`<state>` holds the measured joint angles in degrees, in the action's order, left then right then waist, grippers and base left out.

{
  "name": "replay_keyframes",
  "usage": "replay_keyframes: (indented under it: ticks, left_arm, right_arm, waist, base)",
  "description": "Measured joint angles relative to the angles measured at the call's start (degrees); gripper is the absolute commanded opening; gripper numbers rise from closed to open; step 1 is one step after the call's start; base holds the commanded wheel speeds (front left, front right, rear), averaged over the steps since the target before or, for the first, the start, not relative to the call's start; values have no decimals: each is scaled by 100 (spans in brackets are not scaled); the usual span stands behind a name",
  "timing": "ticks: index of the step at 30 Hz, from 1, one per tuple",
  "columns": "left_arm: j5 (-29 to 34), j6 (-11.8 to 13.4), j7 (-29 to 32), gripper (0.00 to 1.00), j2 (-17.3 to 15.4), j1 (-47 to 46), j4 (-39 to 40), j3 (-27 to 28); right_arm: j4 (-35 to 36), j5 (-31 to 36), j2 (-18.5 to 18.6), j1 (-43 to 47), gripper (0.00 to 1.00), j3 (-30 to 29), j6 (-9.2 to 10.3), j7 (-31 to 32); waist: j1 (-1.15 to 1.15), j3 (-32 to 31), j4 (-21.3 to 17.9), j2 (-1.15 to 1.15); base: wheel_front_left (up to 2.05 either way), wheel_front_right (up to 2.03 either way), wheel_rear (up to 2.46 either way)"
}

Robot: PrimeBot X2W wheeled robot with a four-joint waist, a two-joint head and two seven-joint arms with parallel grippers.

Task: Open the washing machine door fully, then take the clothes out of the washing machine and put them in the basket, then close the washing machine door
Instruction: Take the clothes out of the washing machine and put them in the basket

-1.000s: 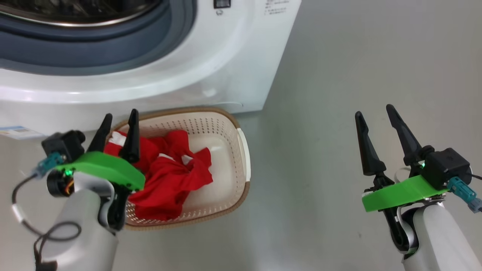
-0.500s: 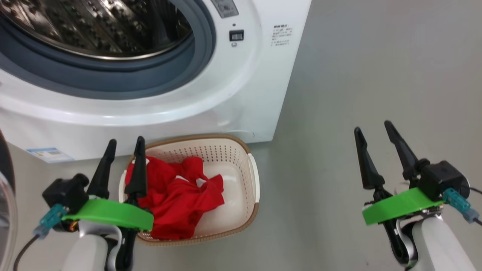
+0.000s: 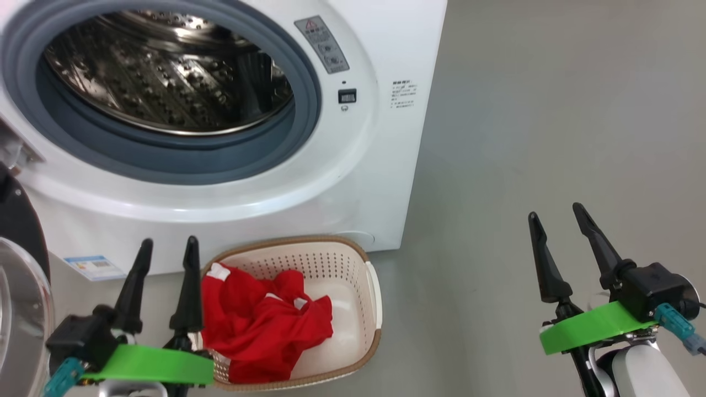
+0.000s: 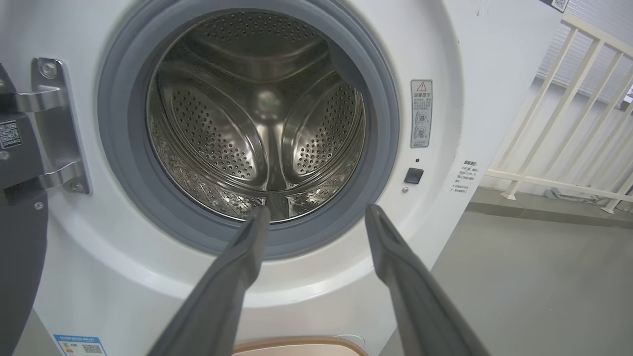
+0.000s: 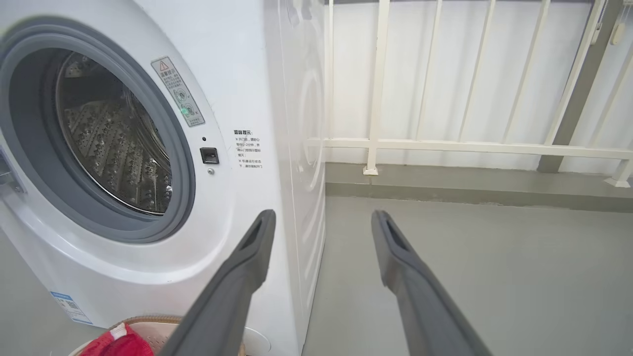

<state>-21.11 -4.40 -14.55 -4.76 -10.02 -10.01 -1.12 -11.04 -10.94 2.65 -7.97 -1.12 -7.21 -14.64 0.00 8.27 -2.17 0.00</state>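
The white washing machine (image 3: pixel 380 182) stands with its steel drum (image 3: pixel 165 77) bare inside. Its door (image 3: pixel 16 309) hangs swung open at the far left edge, black rim and glass bowl showing, hinge (image 4: pixel 54 123) in the left wrist view. The red clothes (image 3: pixel 259 325) lie heaped in the cream basket (image 3: pixel 369 286) on the floor before the machine. My left gripper (image 3: pixel 165 248) is open and empty, just left of the basket. Out at the right over bare floor, my right gripper (image 3: pixel 554 215) is open too. The drum (image 4: pixel 262 118) holds no fabric in the left wrist view.
Grey floor (image 3: pixel 551 110) stretches to the right of the machine. A white railing (image 5: pixel 445 143) runs along the back wall to the right of the washer. A blue label (image 3: pixel 94 266) sits low on the machine's front.
The head camera has tilted up, bringing the drum opening and the open door's edge into view. Both grippers stay open, and the clothes stay in the basket.
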Motion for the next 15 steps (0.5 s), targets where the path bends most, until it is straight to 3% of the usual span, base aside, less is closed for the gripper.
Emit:
replay_keyframes:
  ticks: [15]
  left_arm:
    - [38, 234, 1, 100, -8, 1043, 364, 182]
  right_arm:
    - [463, 70, -9, 770, 100, 94, 0, 0]
  waist:
    - [0, -664, -73, 0]
  base:
    - [0, 0, 0]
